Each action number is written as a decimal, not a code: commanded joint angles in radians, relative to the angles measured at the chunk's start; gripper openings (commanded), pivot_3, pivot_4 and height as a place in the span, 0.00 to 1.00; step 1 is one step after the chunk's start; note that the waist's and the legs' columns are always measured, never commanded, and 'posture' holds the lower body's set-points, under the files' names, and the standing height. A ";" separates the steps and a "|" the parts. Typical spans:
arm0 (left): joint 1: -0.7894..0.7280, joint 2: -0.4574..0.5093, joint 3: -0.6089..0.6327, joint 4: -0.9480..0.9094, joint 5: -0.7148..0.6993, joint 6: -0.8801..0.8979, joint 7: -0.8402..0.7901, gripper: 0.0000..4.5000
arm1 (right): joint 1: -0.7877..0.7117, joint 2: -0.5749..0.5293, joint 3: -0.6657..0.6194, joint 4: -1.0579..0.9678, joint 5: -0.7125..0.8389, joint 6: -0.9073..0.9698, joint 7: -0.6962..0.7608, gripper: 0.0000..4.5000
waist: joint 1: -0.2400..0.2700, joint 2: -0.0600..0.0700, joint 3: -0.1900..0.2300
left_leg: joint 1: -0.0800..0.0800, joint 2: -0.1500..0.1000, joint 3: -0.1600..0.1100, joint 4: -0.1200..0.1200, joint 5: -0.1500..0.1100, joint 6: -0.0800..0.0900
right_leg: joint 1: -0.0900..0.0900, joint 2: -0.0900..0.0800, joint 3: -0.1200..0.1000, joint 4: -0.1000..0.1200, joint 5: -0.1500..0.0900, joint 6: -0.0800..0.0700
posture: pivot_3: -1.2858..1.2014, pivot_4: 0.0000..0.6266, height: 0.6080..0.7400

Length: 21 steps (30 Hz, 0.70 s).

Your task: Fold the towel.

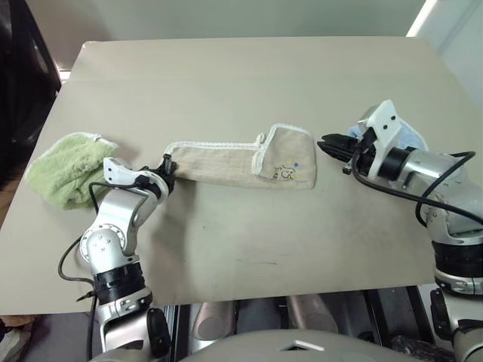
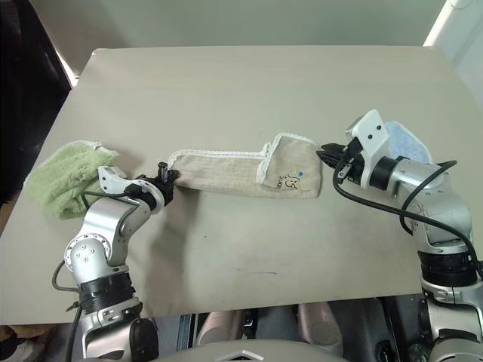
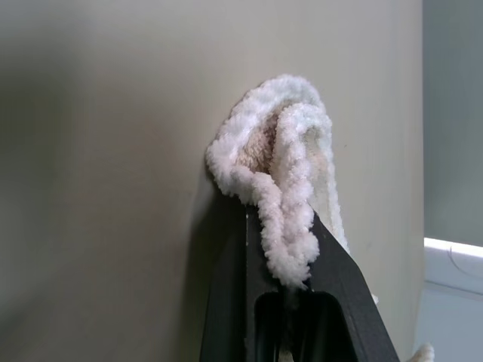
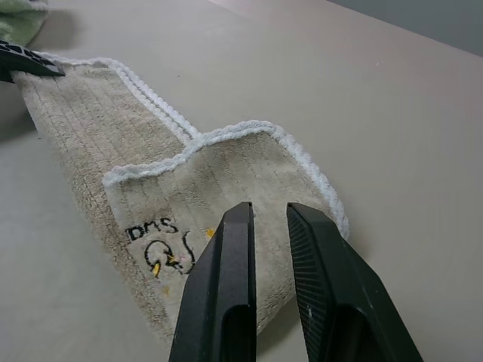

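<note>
The beige towel (image 1: 241, 162) lies folded into a long strip across the middle of the table, white edging along its far side and an embroidered mark (image 4: 162, 245) near its right end. My left gripper (image 1: 167, 166) is shut on the strip's left end, and its wrist view shows the white edging (image 3: 279, 166) pinched between the black fingers. My right gripper (image 1: 326, 143) hovers just off the towel's right end, pointing at it. Its fingers (image 4: 226, 286) stand a narrow gap apart with nothing between them.
A fluffy light-green towel (image 1: 68, 167) lies bunched at the table's left edge, just behind my left arm. A light-blue towel (image 1: 411, 137) sits behind my right gripper near the right edge. The table's front edge (image 1: 249, 290) runs close to my body.
</note>
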State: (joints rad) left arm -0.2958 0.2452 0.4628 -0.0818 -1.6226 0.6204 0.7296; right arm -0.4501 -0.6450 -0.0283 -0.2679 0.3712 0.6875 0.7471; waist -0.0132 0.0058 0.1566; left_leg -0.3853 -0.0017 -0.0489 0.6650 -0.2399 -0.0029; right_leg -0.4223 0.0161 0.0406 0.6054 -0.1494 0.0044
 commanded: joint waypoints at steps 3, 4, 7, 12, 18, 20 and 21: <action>0.031 0.064 -0.004 -0.133 0.024 0.027 -0.139 0.01 | -0.002 -0.024 -0.037 -0.030 0.011 -0.008 -0.005 0.17 | 0.003 -0.001 0.000 | -0.002 0.000 0.000 0.000 -0.001 0.000 | -0.002 0.000 0.000 0.000 -0.003 0.001 | 0.52 0.24 0.97; 0.040 0.076 -0.015 -0.154 0.028 0.038 -0.163 0.01 | -0.001 -0.026 -0.038 -0.029 0.009 -0.009 -0.004 0.17 | 0.004 -0.001 0.000 | -0.004 0.000 0.000 0.001 -0.001 0.000 | -0.004 0.000 0.000 0.001 -0.004 0.001 | 0.52 0.24 0.97; 0.058 0.148 -0.087 -0.226 0.086 0.101 -0.252 0.01 | -0.007 -0.034 -0.036 -0.006 -0.005 -0.010 -0.015 0.17 | 0.009 -0.001 0.000 | -0.007 0.000 0.001 0.002 -0.001 0.000 | -0.007 0.000 0.000 0.003 -0.005 -0.002 | 0.52 0.24 0.97; -0.033 0.257 -0.292 -0.317 0.270 0.194 -0.412 0.01 | -0.028 -0.036 -0.043 0.044 -0.038 -0.017 -0.062 0.17 | 0.025 -0.001 0.000 | -0.008 0.000 0.001 0.003 -0.003 0.002 | -0.007 -0.002 0.000 0.004 -0.003 -0.008 | 0.52 0.24 0.97; -0.239 0.291 -0.629 -0.290 0.626 0.210 -0.707 0.01 | -0.061 -0.030 -0.063 0.107 -0.082 0.001 -0.154 0.17 | 0.027 -0.001 0.000 | -0.008 -0.001 0.001 0.006 -0.008 0.005 | -0.007 -0.003 0.001 0.004 -0.002 -0.008 | 0.52 0.24 0.97; -0.308 0.249 -0.733 -0.240 0.724 0.201 -0.791 0.01 | -0.072 -0.027 -0.082 0.126 -0.097 0.004 -0.196 0.17 | 0.027 -0.001 0.000 | -0.009 -0.001 0.001 0.007 -0.008 0.005 | -0.007 -0.004 0.002 0.004 -0.002 -0.007 | 0.52 0.24 0.97; -0.341 0.231 -0.789 -0.215 0.781 0.195 -0.836 0.01 | -0.075 -0.028 -0.091 0.135 -0.108 0.005 -0.218 0.17 | 0.027 -0.001 0.000 | -0.009 -0.001 0.001 0.007 -0.008 0.006 | -0.007 -0.004 0.002 0.004 -0.002 -0.006 | 0.52 0.24 0.97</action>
State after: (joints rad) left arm -0.6061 0.4891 -0.2611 -0.3088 -0.9234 0.8346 -0.0341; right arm -0.5032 -0.6698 -0.0713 -0.1246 0.2819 0.6911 0.5685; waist 0.0138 0.0050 0.1569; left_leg -0.3946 -0.0022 -0.0479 0.6724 -0.2481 0.0034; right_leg -0.4298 0.0121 0.0435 0.6095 -0.1507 -0.0008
